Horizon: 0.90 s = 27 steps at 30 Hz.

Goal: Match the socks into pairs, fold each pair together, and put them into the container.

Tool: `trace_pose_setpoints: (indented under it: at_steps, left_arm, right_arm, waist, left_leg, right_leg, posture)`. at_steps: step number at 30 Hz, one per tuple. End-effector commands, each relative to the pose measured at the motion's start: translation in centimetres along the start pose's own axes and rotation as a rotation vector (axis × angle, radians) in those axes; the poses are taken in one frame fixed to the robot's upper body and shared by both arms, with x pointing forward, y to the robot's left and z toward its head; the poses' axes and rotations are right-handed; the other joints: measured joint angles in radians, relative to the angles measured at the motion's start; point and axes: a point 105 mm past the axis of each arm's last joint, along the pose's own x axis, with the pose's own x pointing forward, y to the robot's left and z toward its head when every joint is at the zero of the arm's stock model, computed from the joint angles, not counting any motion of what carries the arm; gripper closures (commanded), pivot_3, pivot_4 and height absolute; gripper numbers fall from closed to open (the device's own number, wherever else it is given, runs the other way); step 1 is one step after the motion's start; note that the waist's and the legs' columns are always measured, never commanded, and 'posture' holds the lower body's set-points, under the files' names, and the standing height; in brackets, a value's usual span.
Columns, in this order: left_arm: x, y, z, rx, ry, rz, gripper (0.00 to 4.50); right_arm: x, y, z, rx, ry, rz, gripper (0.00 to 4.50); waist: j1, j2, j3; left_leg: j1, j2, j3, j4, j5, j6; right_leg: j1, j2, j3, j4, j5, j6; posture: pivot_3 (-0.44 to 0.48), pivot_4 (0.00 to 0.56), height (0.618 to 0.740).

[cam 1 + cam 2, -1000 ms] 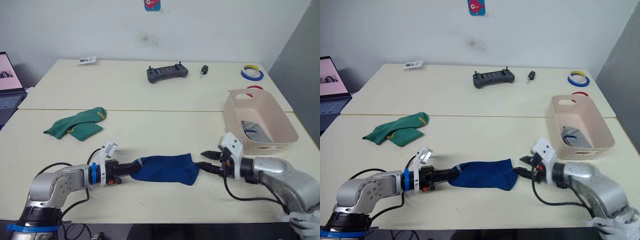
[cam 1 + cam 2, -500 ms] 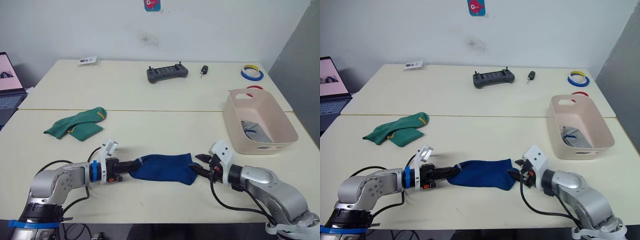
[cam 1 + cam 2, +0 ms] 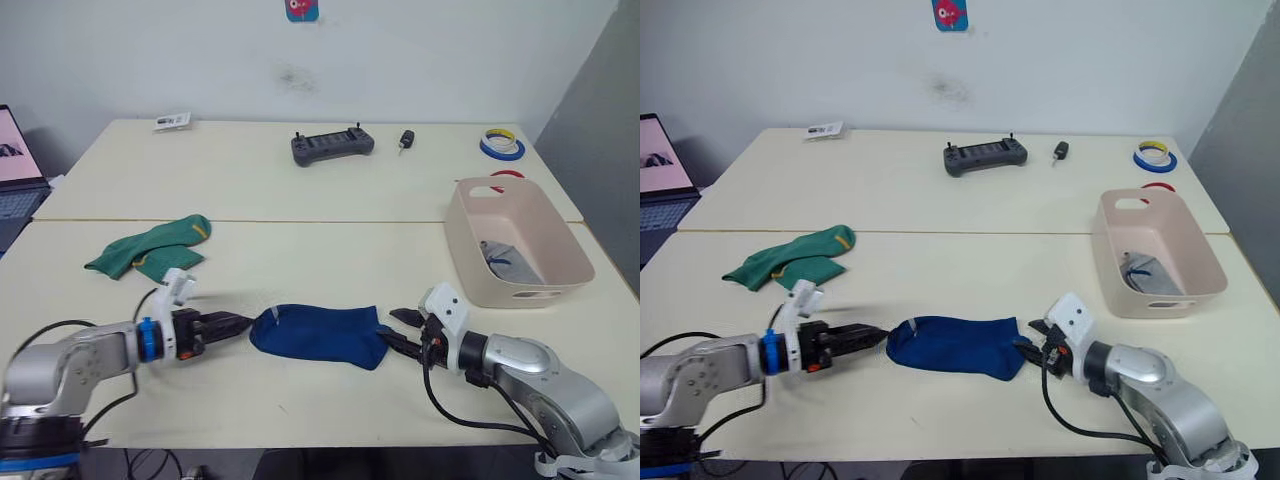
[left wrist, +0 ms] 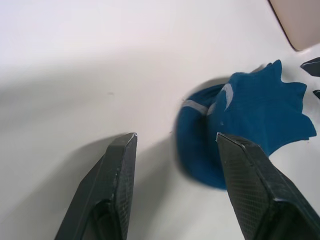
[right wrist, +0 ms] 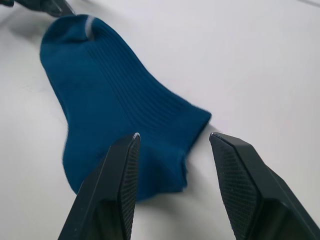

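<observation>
From the eye views, the blue sock [image 3: 318, 335] lies flat on the desk [image 3: 330, 260] between my two arms; my left end effector [image 3: 232, 324] sits just beside its one end with fingers spread and empty, and my right end effector [image 3: 400, 331] sits at its other end, also spread, tips just at the sock's edge; the green socks [image 3: 150, 248] lie together further back on my left, well apart from the blue one; the tub [image 3: 517, 240] stands to my right with a grey sock [image 3: 505, 262] in it; a controller [image 3: 332, 146] rests at the far side of the desk.

From my left wrist, my fingers [image 4: 116, 185] stand wide apart on bare desk, the blue sock just ahead of one of them.

From my right wrist, my fingers [image 5: 120, 185] stand wide, one over the sock's near edge, nothing gripped.
</observation>
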Motion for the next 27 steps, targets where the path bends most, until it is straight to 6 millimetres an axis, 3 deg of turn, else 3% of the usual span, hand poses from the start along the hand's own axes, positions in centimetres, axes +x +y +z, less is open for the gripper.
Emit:
trace_pose_setpoints:
  at_steps: [1, 3, 6, 10, 14, 19, 22, 27]
  left_arm:
    - [-0.8, -1.9, 3.2, 0.139, -0.087, -0.079, 1.9]
    - [-0.1, -3.1, 4.0, 0.219, -0.08, -0.133, 2.28]
    - [1.7, -5.3, 4.3, 0.347, -0.043, -0.222, 3.05]
    - [5.0, -7.3, 3.8, 0.486, -0.017, -0.308, 4.38]
    - [7.7, -7.1, 1.4, 0.575, 0.06, -0.349, 4.48]
    - [8.1, -4.0, -1.3, 0.57, 0.143, -0.288, 4.48]
    - [7.8, -2.0, -2.1, 0.537, 0.156, -0.214, 4.48]
    - [7.3, 0.1, -4.4, 0.471, 0.21, -0.15, 4.48]
  right_arm:
    - [-0.6, 0.4, 1.7, -0.054, -0.066, 0.011, 2.08]
    - [-0.3, 0.6, 2.1, -0.056, -0.086, 0.022, 2.08]
    - [0.4, 0.9, 2.5, -0.056, -0.099, 0.034, 2.98]
    - [2.3, 1.9, 2.3, -0.057, -0.097, 0.059, 4.49]
    - [4.7, 3.0, 1.9, -0.086, -0.083, 0.089, 4.5]
    - [6.4, 3.5, -0.2, -0.098, -0.019, 0.093, 4.5]
    - [5.9, 2.6, -2.2, -0.09, 0.041, 0.044, 4.5]
    - [3.2, 0.9, -4.6, -0.044, 0.097, -0.044, 4.5]
  waist:
    - [0.005, 0.0, 0.0]
    - [0.009, 0.0, 0.0]
    - [0.007, -0.001, 0.0]
    - [0.003, -0.001, 0.0]
    - [-0.005, -0.001, 0.0]
    - [-0.003, -0.001, 0.0]
    - [0.0, -0.001, 0.0]
    - [0.002, 0.0, -0.005]
  left_leg:
    - [0.0, 0.0, 0.0, 0.0, 0.0, 0.0]
    - [0.0, -0.001, 0.0, 0.0, 0.0, 0.0]
    - [-0.001, -0.001, 0.001, 0.0, 0.0, 0.0]
    - [0.0, 0.0, 0.001, 0.0, 0.0, 0.0]
    - [0.0, 0.0, 0.002, 0.0, 0.0, 0.0]
    - [0.0, 0.001, 0.002, 0.0, 0.0, 0.0]
    - [-0.001, 0.0, 0.002, 0.0, 0.0, 0.0]
    - [0.001, -0.001, 0.001, 0.0, 0.0, 0.0]
  right_leg:
    - [0.0, 0.0, 0.0, 0.0, 0.0, 0.0]
    - [0.001, -0.001, -0.001, -0.001, 0.0, 0.0]
    - [0.001, -0.001, 0.0, -0.001, 0.0, 0.0]
    - [0.0, 0.0, 0.0, 0.0, 0.0, 0.0]
    - [-0.001, 0.001, 0.001, 0.0, 0.0, 0.0]
    - [-0.002, 0.003, 0.002, 0.001, 0.0, 0.0]
    - [-0.002, 0.002, 0.002, 0.001, 0.0, 0.0]
    - [0.001, 0.001, 0.001, 0.0, 0.0, 0.0]
  posture:
    - [0.0, 0.15, 0.74]
    - [0.0, 0.15, 0.74]
    - [0.0, 0.15, 0.74]
    - [0.0, 0.15, 0.74]
    - [0.0, 0.15, 0.74]
    - [0.0, 0.15, 0.74]
    - [0.0, 0.15, 0.74]
    - [0.0, 0.15, 0.74]
